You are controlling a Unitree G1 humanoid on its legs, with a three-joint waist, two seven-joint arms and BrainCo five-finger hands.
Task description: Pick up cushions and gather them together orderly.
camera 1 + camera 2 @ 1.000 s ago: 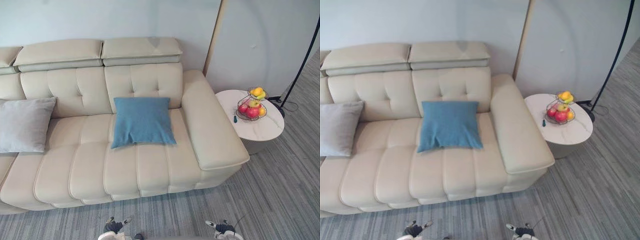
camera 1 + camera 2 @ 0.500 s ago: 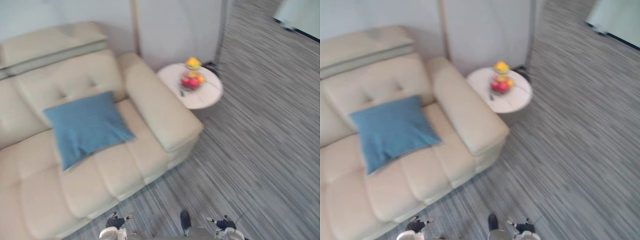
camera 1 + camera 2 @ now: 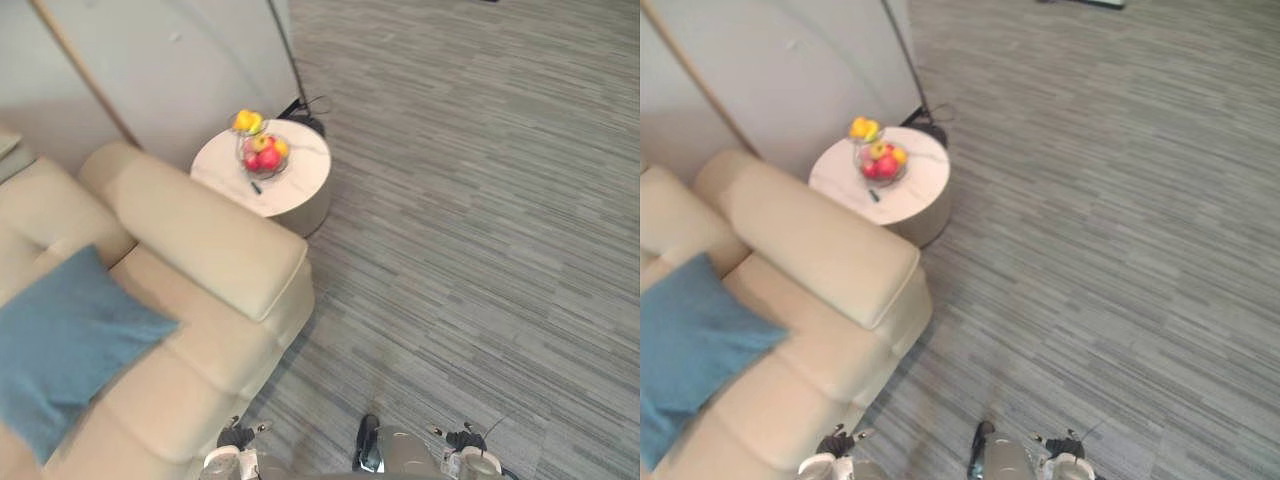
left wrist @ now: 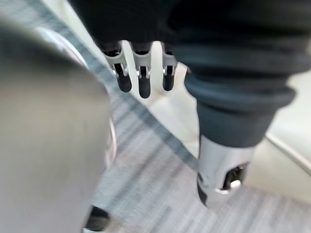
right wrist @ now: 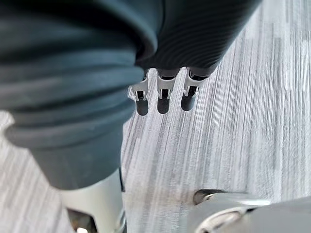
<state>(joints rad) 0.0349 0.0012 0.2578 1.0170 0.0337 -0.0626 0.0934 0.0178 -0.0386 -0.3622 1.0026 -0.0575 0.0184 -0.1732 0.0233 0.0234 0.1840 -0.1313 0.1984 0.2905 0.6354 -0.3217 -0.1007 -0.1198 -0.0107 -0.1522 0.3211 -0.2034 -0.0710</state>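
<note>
1. Blue cushion [image 3: 62,348]: one seen. Plain mid-blue fabric with a matte, slightly woven look, soft and a little slumped, roughly square with pointed corners. Part of it is cut off by the edge of the head views.
2. Location: it lies on the seat of the cream sofa [image 3: 205,262], with its far corner up by the foot of the backrest and one corner pointing toward the broad padded armrest. It lies askew to the seat seams. Nothing touches it except the sofa.
3. Left hand [image 4: 141,80]: fingers hang straight and side by side, relaxed, and they hold nothing. Sofa upholstery and striped floor show past the tips. In the left eye view this hand sits low by the front of the sofa, well apart from the cushion.
4. Right hand [image 5: 164,97]: same posture, with fingers straight, loosely together and empty. It hangs over the grey striped floor [image 3: 480,200].
5. Surroundings: a round pale side table [image 3: 300,190] stands just beside the armrest's outer end. On it are a wire fruit basket [image 3: 262,152] of red and yellow fruit and a small dark object [image 3: 255,187], too small to identify. The thin black lamp pole [image 3: 283,50] rises behind the table.
</note>
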